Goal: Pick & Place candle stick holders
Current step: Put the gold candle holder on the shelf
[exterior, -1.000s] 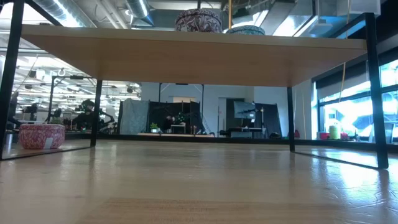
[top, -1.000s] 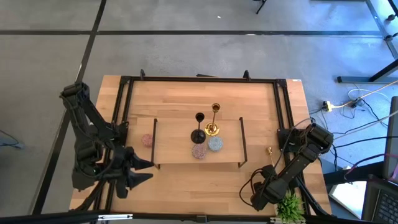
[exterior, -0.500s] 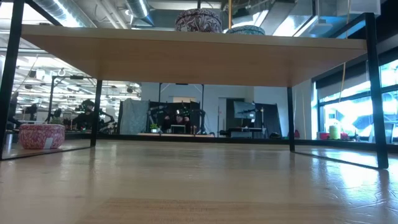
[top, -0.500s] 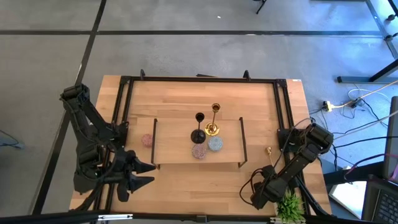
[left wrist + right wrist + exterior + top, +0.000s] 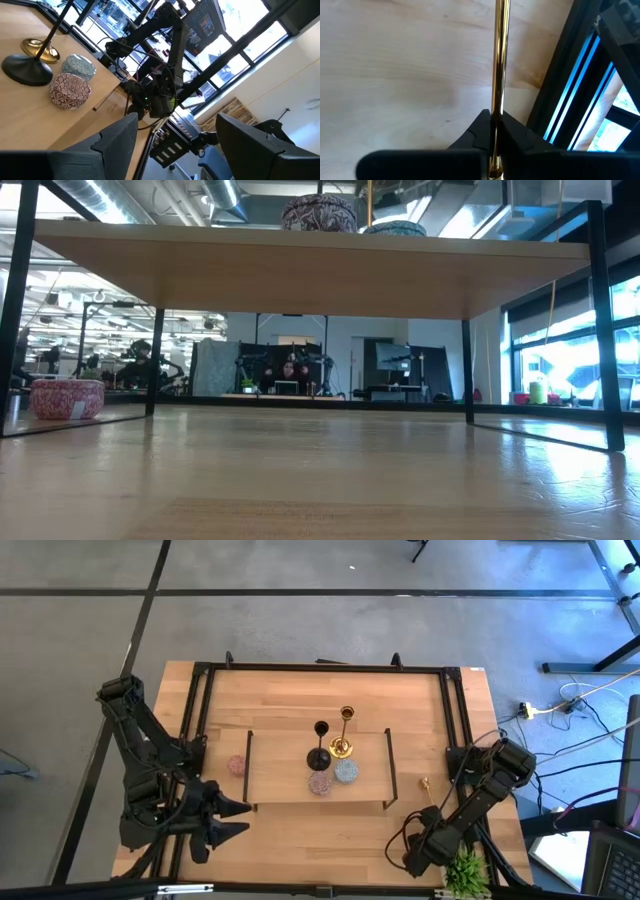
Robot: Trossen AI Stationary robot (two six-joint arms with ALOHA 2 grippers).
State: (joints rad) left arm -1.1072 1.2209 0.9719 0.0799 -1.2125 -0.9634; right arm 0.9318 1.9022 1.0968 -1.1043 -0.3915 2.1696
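1. Right gripper (image 5: pixel 492 134): located at the near right part of the light wooden table (image 5: pixel 300 830), beside the small green plant (image 5: pixel 466 870) at the table's near right corner. In the right wrist view its two dark fingers are pressed against a slim shiny gold candle stick holder stem (image 5: pixel 499 60), pinching it between them.
2. The pinched gold stem extends forward from the fingers over the bare table surface. In the high view its gold tip (image 5: pixel 424 783) shows just right of the board's right end rail.
3. Left gripper (image 5: pixel 243 817): located at the near left part of the table, in front of the board's left end. Its fingers (image 5: pixel 117 140) are spread wide apart with nothing between them.
4. Wide wooden board with black end rails (image 5: pixel 290 785): stands raised at the table's centre. It carries four items grouped together.
5. Items on the board: a black candle stick holder on a round foot (image 5: pixel 319 755); a second gold candle stick holder on a round foot (image 5: pixel 343 745) just right of it; a squat mauve glittery round holder (image 5: pixel 320 783) and a squat pale blue glittery round holder (image 5: pixel 346 771) in front of them, just beside each other.
6. Squat pink glittery round holder (image 5: pixel 236 765): stands on the table itself, just outside the board's left end rail.
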